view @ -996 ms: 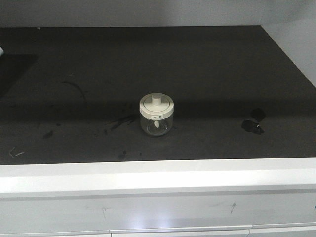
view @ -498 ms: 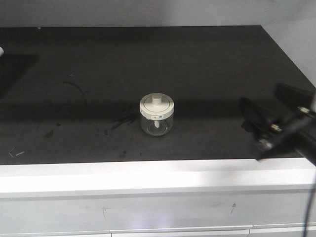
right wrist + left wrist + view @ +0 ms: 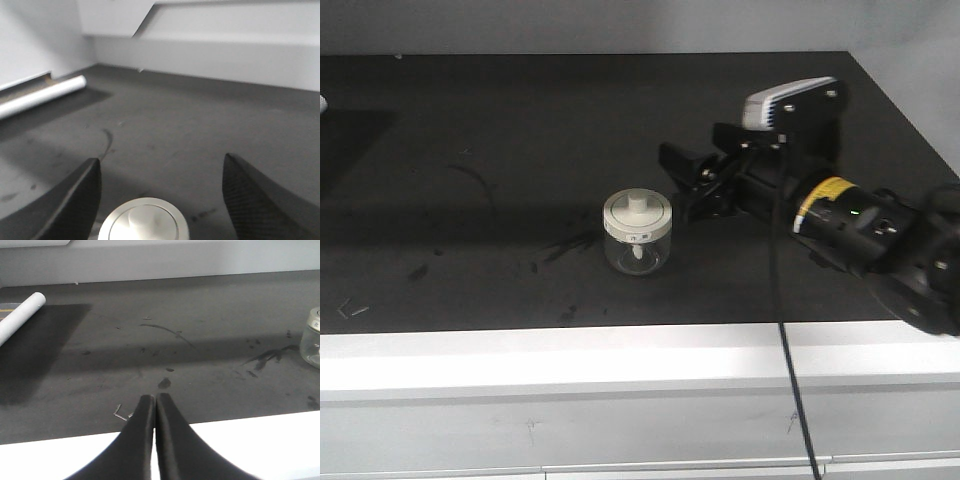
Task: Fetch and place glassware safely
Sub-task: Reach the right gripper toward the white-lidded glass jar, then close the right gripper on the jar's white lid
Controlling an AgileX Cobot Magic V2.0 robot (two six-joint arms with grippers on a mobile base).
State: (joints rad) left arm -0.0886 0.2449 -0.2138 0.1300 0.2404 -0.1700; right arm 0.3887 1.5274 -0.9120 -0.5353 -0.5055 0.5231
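Our right gripper (image 3: 678, 185) gapes wide just beside the jar (image 3: 638, 232), open counter (image 3: 520, 120) all round; left gripper (image 3: 154, 399) sits pinched together at the front edge.

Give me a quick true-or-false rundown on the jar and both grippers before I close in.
1. The lid is on the jar. True.
2. The right gripper is shut on the jar. False: it is open, fingers spread wide to either side of the lid, not gripping it.
3. The left gripper is shut and holds nothing. True.
4. The jar lies on its side. False: it stands upright on the counter.
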